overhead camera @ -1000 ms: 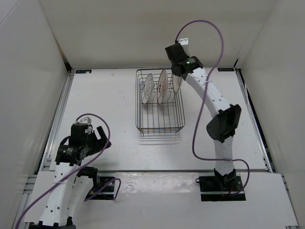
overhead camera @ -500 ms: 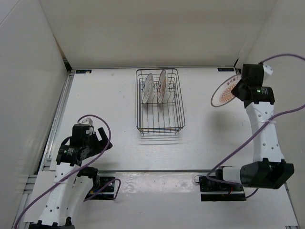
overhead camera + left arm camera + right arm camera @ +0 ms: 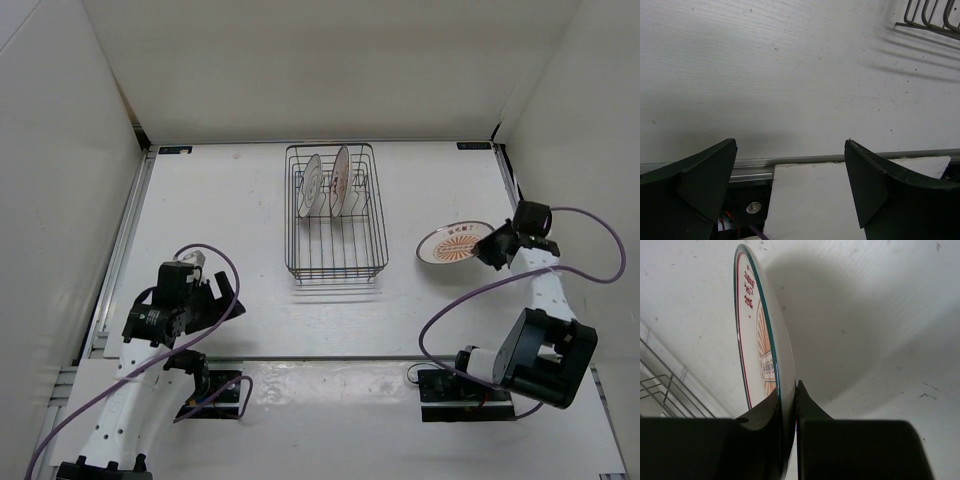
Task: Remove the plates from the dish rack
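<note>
The dark wire dish rack [image 3: 336,262] stands at the table's middle back. Two plates stand upright in its far end: one with dark line markings [image 3: 313,184] and one with an orange-red pattern [image 3: 341,179]. My right gripper [image 3: 492,248] is shut on the rim of a third plate with an orange sunburst [image 3: 452,243], held steeply tilted just above the table, right of the rack. In the right wrist view this plate [image 3: 757,345] is pinched between my fingers [image 3: 812,410]. My left gripper [image 3: 218,296] is open and empty at the near left [image 3: 790,165].
White enclosure walls ring the table. A metal rail [image 3: 815,160] and a white board [image 3: 830,200] run along the near edge under my left gripper. A corner of the rack [image 3: 935,20] shows at the top right of the left wrist view.
My right arm has pulled the sunburst plate out of the rack, swung it right, and lowered it steeply tilted toward the table. My left gripper has shifted slightly.
</note>
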Available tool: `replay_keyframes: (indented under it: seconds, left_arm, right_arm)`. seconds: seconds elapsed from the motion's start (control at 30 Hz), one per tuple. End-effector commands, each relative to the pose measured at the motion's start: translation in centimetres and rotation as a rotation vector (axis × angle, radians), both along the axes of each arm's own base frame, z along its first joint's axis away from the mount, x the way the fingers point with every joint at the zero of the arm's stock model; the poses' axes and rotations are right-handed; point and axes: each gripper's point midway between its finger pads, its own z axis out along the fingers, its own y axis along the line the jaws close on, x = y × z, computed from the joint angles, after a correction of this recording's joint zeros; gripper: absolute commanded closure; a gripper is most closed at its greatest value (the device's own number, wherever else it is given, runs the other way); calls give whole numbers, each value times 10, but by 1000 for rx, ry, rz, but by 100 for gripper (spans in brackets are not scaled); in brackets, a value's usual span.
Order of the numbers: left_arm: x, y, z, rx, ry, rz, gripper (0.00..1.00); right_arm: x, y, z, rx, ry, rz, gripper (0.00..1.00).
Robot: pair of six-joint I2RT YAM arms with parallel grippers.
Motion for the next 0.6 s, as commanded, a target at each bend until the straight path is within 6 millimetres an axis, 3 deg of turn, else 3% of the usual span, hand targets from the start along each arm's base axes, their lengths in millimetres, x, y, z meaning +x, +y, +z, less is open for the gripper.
replay_keyframes:
  seconds: [0.0, 0.03, 0.17, 0.23, 0.43, 0.57]
  left_arm:
    - [0, -4, 1, -18, -12, -16, 1]
    - [0, -5, 1, -18, -14, -20, 1]
    - [0, -7, 1, -23, -14, -32, 1]
    - [-1, -7, 0, -21, -10, -32, 1]
    - [-6, -4, -3, -11, 11, -20, 1]
    - [-7, -3, -5, -8, 22, -16, 1]
  right_arm:
    - [17, -9, 22, 1, -189, -76, 100]
    - [7, -7, 0, 17, -155, -101, 100]
    - [-9, -8, -26, 40, -145, -185, 100]
    - [-21, -5, -40, 79, -109, -223, 92]
    - [-39, 5, -56, 159, 39, -261, 78]
    - [-48, 18, -58, 195, 113, -184, 70]
